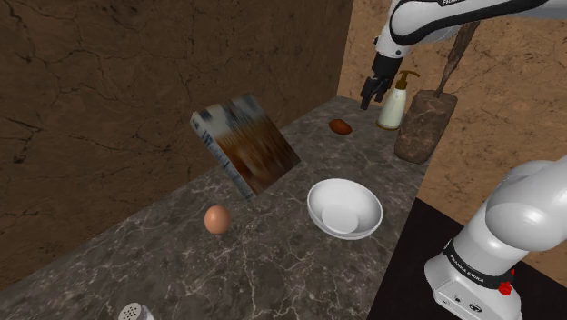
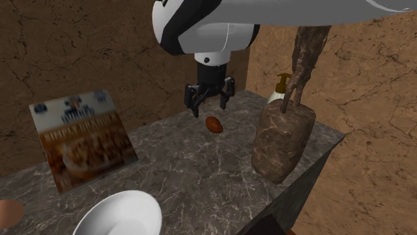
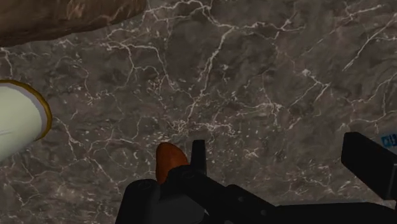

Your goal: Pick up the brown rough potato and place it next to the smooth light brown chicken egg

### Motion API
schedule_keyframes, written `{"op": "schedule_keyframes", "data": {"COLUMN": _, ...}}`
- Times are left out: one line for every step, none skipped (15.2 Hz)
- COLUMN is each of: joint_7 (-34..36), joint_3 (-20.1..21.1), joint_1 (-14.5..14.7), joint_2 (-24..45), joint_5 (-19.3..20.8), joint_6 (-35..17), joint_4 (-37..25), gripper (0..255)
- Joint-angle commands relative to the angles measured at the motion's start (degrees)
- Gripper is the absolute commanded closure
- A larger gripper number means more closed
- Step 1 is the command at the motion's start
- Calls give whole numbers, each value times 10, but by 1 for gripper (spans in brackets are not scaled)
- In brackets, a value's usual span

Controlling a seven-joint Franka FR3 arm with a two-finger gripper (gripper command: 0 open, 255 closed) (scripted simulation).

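The shoulder view stands high beside the stand, looking down the length of the marble counter toward the far corner. The second exterior view faces much the same way — lower, closer (hard by the bowl). The wrist view looks straight down, near the counter; all three share the potato.

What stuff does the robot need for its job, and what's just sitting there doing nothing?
For the job:
potato
egg
gripper, open near the potato

Just lying about:
box
bowl
soap bottle
jar
shaker
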State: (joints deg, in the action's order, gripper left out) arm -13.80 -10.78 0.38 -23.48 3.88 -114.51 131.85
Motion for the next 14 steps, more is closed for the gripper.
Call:
{"op": "schedule_keyframes", "data": {"joint_7": -10, "joint_3": -8, "joint_1": 1, "joint_2": 43, "joint_5": -1, "joint_6": -29, "joint_4": -13, "gripper": 0}}
{"op": "schedule_keyframes", "data": {"joint_7": -17, "joint_3": -12, "joint_1": 1, "joint_2": 64, "joint_5": -3, "joint_6": -41, "joint_4": -20, "gripper": 0}}
{"op": "schedule_keyframes", "data": {"joint_7": -23, "joint_3": -16, "joint_1": 1, "joint_2": 85, "joint_5": -4, "joint_6": -53, "joint_4": -29, "gripper": 0}}
{"op": "schedule_keyframes", "data": {"joint_7": -30, "joint_3": -20, "joint_1": 1, "joint_2": 107, "joint_5": -7, "joint_6": -64, "joint_4": -38, "gripper": 0}}
{"op": "schedule_keyframes", "data": {"joint_7": -37, "joint_3": -24, "joint_1": 0, "joint_2": 129, "joint_5": -9, "joint_6": -74, "joint_4": -48, "gripper": 0}}
{"op": "schedule_keyframes", "data": {"joint_7": -43, "joint_3": -28, "joint_1": 0, "joint_2": 150, "joint_5": -13, "joint_6": -84, "joint_4": -59, "gripper": 0}}
{"op": "schedule_keyframes", "data": {"joint_7": -50, "joint_3": -31, "joint_1": -1, "joint_2": 172, "joint_5": -16, "joint_6": -94, "joint_4": -70, "gripper": 0}}
{"op": "schedule_keyframes", "data": {"joint_7": -58, "joint_3": -34, "joint_1": -2, "joint_2": 194, "joint_5": -20, "joint_6": -102, "joint_4": -82, "gripper": 0}}
{"op": "schedule_keyframes", "data": {"joint_7": -65, "joint_3": -37, "joint_1": -3, "joint_2": 217, "joint_5": -25, "joint_6": -110, "joint_4": -95, "gripper": 0}}
{"op": "schedule_keyframes", "data": {"joint_7": -72, "joint_3": -39, "joint_1": -4, "joint_2": 239, "joint_5": -30, "joint_6": -118, "joint_4": -109, "gripper": 0}}
{"op": "schedule_keyframes", "data": {"joint_7": -79, "joint_3": -41, "joint_1": -6, "joint_2": 261, "joint_5": -35, "joint_6": -124, "joint_4": -123, "gripper": 0}}
{"op": "schedule_keyframes", "data": {"joint_7": -86, "joint_3": -42, "joint_1": -8, "joint_2": 284, "joint_5": -40, "joint_6": -130, "joint_4": -138, "gripper": 0}}
{"op": "schedule_keyframes", "data": {"joint_7": -93, "joint_3": -43, "joint_1": -11, "joint_2": 307, "joint_5": -46, "joint_6": -136, "joint_4": -154, "gripper": 0}}
{"op": "schedule_keyframes", "data": {"joint_7": -100, "joint_3": -43, "joint_1": -14, "joint_2": 329, "joint_5": -51, "joint_6": -140, "joint_4": -170, "gripper": 0}}
